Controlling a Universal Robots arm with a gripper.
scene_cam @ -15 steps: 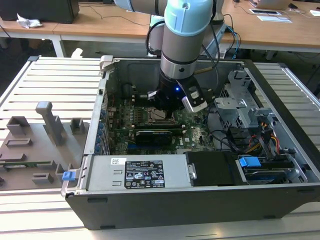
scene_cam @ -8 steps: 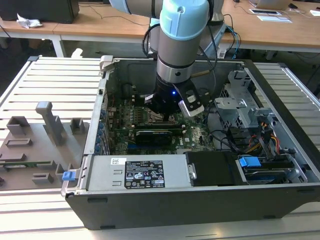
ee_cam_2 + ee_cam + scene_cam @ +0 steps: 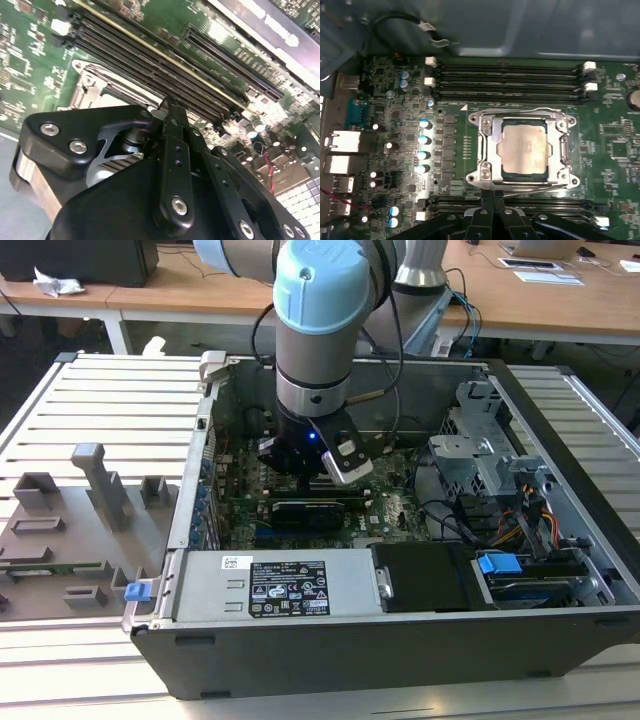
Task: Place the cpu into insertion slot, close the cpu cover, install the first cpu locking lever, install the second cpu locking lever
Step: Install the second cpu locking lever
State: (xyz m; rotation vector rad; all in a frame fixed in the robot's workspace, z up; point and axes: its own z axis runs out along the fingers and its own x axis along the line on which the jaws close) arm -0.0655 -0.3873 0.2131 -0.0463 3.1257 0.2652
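In the first wrist view the cpu, a dull silver square, lies flat in the insertion slot on the green board. The cpu cover, a silvery frame, lies down around it. One thin wire locking lever runs along the socket edge nearest my fingers, another along the opposite edge. My gripper is shut with nothing between its black fingers, its tips at the socket's edge by the nearer lever. In the second wrist view the gripper hangs just over the socket. In the exterior view the gripper is low inside the case.
Long black memory slots flank the socket on two sides. A black expansion card, a power supply and a metal drive cage with cables crowd the open case. A grey fixture tray lies at the exterior view's left.
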